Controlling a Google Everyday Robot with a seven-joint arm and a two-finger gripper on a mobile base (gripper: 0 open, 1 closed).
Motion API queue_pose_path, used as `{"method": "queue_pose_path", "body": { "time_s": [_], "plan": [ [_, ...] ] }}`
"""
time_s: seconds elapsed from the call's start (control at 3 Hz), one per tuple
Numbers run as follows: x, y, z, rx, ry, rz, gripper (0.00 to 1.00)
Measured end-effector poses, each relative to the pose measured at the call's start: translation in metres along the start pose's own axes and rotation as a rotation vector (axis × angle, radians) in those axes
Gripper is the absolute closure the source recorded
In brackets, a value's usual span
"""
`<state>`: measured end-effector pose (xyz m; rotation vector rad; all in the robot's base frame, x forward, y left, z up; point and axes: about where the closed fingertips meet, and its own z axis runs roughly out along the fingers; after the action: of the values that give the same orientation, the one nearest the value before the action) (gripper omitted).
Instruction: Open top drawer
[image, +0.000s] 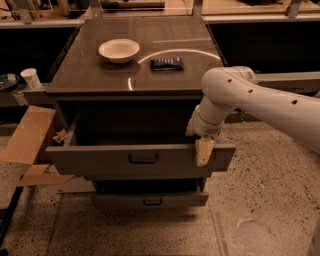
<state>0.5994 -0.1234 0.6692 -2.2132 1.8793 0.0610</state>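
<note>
Flat brown cardboard (27, 137) lies just left of the top drawer (90, 161). The drawer's smooth grey metal front stands well out from the cabinet, with a dark loop handle (143, 159) at its centre. The pale gripper (204, 150) hangs over the drawer's front rim near its right end; whether it clasps the rim cannot be told. Right of the drawer, speckled floor (270, 200) lies open.

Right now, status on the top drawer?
Gripper at right end of top drawer front's upper edge. Drawer well open, interior showing. Cardboard on floor to its left.
</note>
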Motion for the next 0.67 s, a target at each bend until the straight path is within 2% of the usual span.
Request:
{"method": "queue_pose_path", "body": {
  "time_s": [0.33, 0.67],
  "plan": [
    [0.0, 0.0, 0.0, 0.0, 0.0, 0.0, 0.0],
    [-0.002, 0.015, 0.006, -0.047, -0.004, -0.027, 0.0]
  ]
}}
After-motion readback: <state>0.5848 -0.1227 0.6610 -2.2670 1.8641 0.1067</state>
